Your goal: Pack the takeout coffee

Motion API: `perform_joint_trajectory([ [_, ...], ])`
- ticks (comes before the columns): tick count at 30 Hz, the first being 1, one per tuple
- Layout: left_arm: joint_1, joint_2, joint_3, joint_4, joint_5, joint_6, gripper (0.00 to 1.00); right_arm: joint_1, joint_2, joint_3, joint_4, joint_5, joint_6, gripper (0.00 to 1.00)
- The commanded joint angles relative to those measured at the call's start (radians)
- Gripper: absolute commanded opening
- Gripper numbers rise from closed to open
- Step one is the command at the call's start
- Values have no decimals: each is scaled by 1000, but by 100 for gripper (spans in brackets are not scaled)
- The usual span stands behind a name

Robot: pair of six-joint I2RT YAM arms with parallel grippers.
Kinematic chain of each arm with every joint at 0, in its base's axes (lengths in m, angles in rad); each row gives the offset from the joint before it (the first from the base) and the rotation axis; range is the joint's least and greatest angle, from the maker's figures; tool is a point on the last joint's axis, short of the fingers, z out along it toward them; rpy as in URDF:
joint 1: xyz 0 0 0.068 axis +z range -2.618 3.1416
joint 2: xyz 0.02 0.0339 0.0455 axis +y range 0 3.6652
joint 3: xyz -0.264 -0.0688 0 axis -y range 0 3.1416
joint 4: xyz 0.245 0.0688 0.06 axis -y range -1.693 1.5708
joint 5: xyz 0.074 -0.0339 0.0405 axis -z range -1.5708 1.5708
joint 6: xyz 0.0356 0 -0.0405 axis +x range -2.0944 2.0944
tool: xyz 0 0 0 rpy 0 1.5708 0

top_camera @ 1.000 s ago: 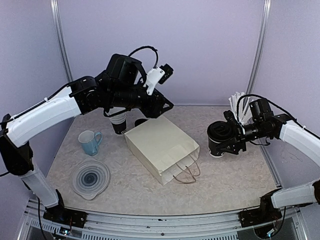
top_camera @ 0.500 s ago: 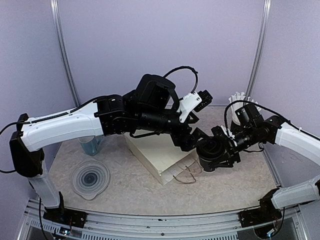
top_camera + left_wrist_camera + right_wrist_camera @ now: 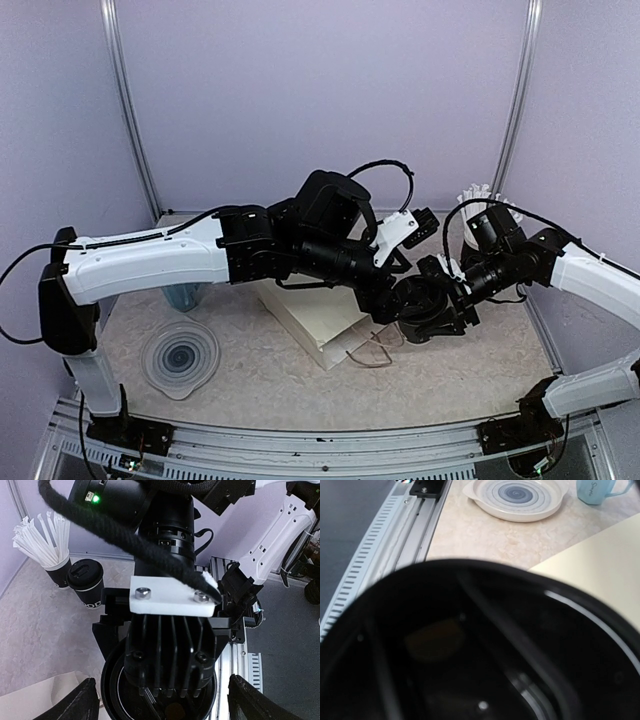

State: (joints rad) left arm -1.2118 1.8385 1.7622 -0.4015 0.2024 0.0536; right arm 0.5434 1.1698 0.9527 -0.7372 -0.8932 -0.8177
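Your right gripper [image 3: 440,295] clasps a black lidded paper cup [image 3: 413,312]; your left gripper [image 3: 167,700] gapes wide around it, gripping nothing.

black lidded cup [image 3: 470,655], cream bag [image 3: 308,322], blue-ringed white plate [image 3: 515,492]

Top external: fixed high behind arm bases, faces forward and down. Whole table [image 3: 470,370] in frame, far view.

Left wrist: over table middle, faces right side. Right arm [image 3: 165,650] fills centre, very near. Straw cup [image 3: 52,562] in far corner.

Right wrist: lens almost on lidded cup [image 3: 480,655], blurred, filling most of frame. Above it, view runs to left near side: plate [image 3: 515,497], paper bag [image 3: 600,575].

Shared: top + right wrist see plate and paper bag. Top + left wrist see straw cup and right arm. Both wrists see lidded cup.
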Motion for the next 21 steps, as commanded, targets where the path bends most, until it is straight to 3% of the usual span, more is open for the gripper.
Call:
perform_joint_trajectory([
  [1, -8, 26, 1, 8, 4, 19, 87, 12, -9, 35, -16, 7, 8, 52],
  [18, -26, 56, 1, -20, -65, 59, 88, 13, -27, 27, -3, 17, 28, 54],
  [21, -28, 55, 2, -17, -52, 63, 84, 13, -27, 22, 6, 19, 34, 54],
])
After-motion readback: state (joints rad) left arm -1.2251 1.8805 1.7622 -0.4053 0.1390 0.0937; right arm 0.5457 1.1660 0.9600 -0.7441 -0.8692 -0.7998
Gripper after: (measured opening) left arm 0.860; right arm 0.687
